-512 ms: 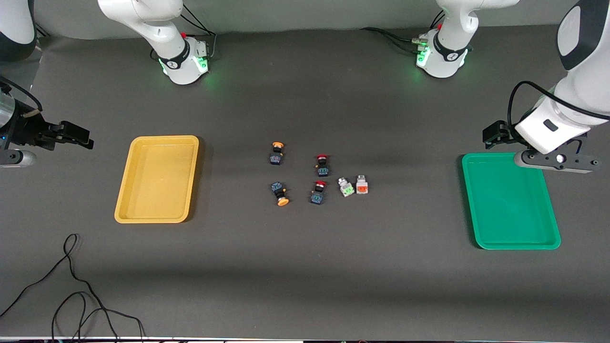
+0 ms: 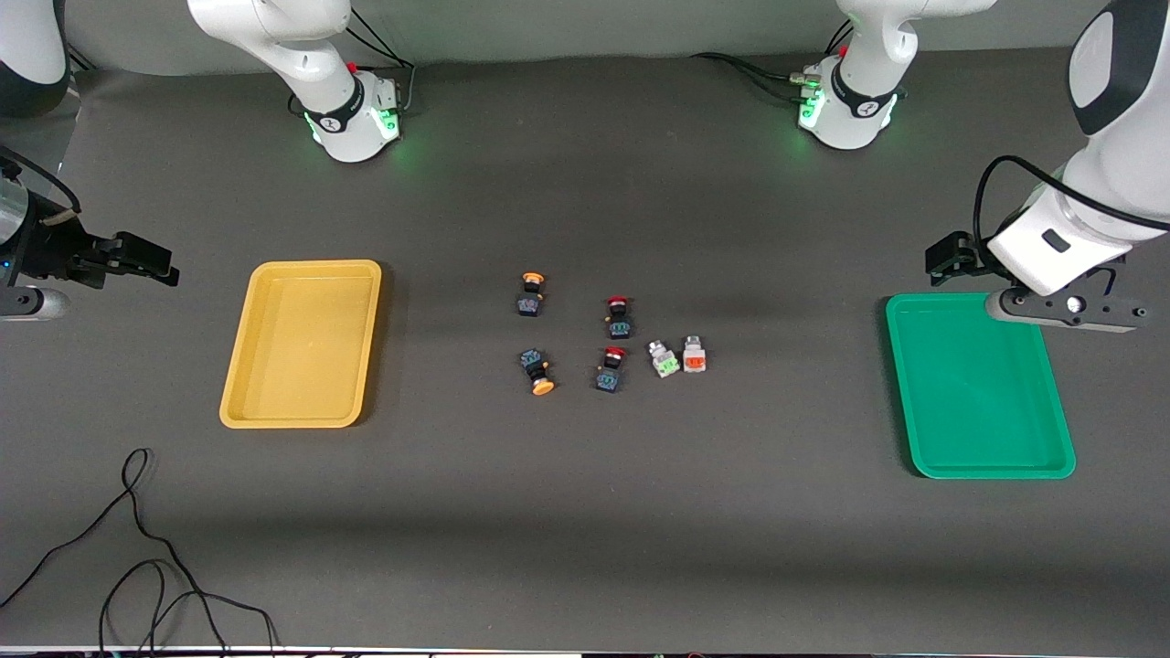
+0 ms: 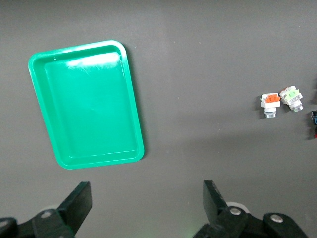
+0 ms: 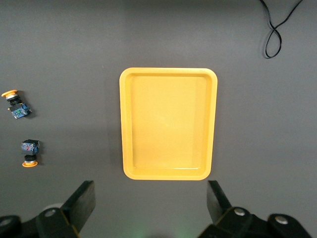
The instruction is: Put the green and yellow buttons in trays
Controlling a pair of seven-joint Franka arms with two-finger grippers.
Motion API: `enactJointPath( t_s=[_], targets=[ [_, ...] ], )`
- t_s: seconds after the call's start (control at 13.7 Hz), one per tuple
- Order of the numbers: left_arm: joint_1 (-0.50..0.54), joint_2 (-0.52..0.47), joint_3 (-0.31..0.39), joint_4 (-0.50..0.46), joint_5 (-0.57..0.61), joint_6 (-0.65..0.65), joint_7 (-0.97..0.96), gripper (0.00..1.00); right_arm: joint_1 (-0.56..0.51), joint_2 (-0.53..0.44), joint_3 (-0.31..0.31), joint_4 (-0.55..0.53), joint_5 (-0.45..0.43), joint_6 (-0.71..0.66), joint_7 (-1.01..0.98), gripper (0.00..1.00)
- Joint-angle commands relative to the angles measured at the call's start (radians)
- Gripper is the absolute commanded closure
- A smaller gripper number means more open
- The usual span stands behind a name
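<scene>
The empty yellow tray (image 2: 302, 343) lies toward the right arm's end of the table and the empty green tray (image 2: 978, 384) toward the left arm's end. Between them lie two orange-capped black buttons (image 2: 531, 294) (image 2: 538, 372), a white-grey switch with a green face (image 2: 664, 359) and one with an orange face (image 2: 695, 355). My left gripper (image 2: 1065, 309) hovers open and empty over the green tray's edge; its wrist view (image 3: 146, 203) shows the green tray (image 3: 86, 104) and both switches (image 3: 270, 102). My right gripper (image 2: 23, 302) hovers open and empty beside the yellow tray (image 4: 168, 124).
Two red-capped black buttons (image 2: 619, 316) (image 2: 611, 369) lie between the orange-capped buttons and the switches. A black cable (image 2: 137, 548) loops on the table near the front camera at the right arm's end. The arm bases (image 2: 352, 114) (image 2: 845, 110) stand along the table's top edge.
</scene>
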Motion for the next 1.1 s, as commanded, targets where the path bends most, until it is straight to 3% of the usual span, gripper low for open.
enactJointPath(
  t_s=[0.0,0.37,0.59,1.02],
  targets=[
    [-0.002,0.006,0.001,0.020,-0.011,-0.025,-0.001,0.00,-0.002,0.006,0.005,0.021,-0.020,-0.015,-0.017,0.00],
    [-0.002,0.006,0.001,0.023,-0.011,-0.029,-0.001,0.00,0.056,0.001,0.006,0.002,0.002,-0.001,-0.002,0.00],
    [-0.015,0.006,-0.002,0.027,-0.012,-0.031,-0.021,0.00,0.124,-0.019,0.006,-0.074,0.057,0.054,0.070,0.00],
    [-0.054,0.053,-0.094,0.023,-0.083,0.044,-0.305,0.00,0.403,-0.009,0.006,-0.119,0.054,0.119,0.455,0.00]
  ],
)
